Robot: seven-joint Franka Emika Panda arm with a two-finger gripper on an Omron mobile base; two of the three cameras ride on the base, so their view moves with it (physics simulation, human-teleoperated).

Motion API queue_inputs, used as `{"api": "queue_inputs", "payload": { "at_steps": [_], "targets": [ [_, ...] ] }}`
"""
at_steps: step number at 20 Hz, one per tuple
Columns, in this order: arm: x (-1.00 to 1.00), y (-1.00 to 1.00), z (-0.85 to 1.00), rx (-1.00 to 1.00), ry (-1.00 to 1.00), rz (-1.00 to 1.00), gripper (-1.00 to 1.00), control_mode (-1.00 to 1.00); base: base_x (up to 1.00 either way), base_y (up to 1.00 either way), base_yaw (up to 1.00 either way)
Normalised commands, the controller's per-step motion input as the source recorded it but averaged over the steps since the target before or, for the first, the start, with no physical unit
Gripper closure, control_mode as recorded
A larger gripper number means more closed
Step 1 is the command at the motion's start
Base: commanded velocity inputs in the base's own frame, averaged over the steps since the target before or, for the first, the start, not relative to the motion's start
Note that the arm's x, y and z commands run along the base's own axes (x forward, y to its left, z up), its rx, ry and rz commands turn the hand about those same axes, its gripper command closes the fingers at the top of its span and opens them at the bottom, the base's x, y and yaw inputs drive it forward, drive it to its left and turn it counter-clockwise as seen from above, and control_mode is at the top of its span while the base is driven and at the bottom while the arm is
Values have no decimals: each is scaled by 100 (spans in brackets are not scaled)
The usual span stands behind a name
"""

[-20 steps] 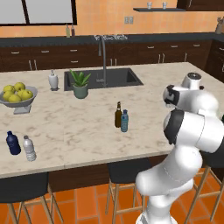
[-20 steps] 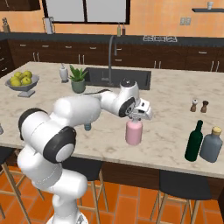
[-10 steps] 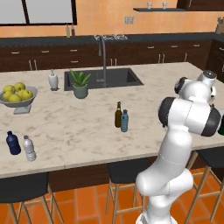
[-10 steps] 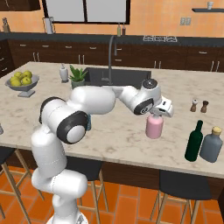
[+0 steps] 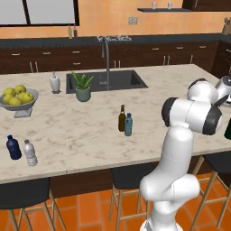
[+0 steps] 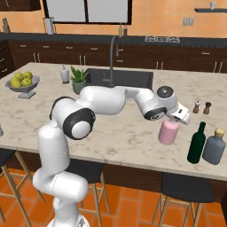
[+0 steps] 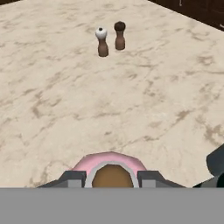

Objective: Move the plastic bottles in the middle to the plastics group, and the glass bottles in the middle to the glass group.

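Pink bottle (image 6: 168, 131) hangs by its neck in the closed gripper (image 7: 112, 178), near the dark green bottle (image 6: 196, 143) on the marble counter (image 6: 124, 133). Farther along, the brown bottle (image 5: 122, 118) and teal bottle (image 5: 128, 125) stand mid-counter, touching.

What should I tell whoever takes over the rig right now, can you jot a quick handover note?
Gripper: shut on the pink bottle, by its top, near the green bottle and grey bottle at the counter's right end.
Brown bottle and teal bottle stand mid-counter, untouched.
Navy bottle and clear bottle stand at the left end.
Done: nothing placed yet.
Left: release the pink bottle by the green one, bring the brown bottle there, take the teal bottle to the left pair.
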Motion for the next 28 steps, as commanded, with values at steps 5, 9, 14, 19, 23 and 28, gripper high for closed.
{"api": "queue_inputs", "payload": {
  "at_steps": [5,9,14,19,23,28],
  "targets": [
    [0,-11,0,-1,-10,-29,100,-100,0,0,0],
    [0,0,1,-2,-1,-29,100,-100,0,0,0],
    [0,0,14,0,0,-32,100,-100,0,0,0],
    [1,-4,0,0,0,-20,100,-100,0,0,0],
    [15,-10,0,0,0,-24,100,-100,0,0,0],
    [14,-23,3,0,0,-23,100,-100,0,0,0]
  ]
}}
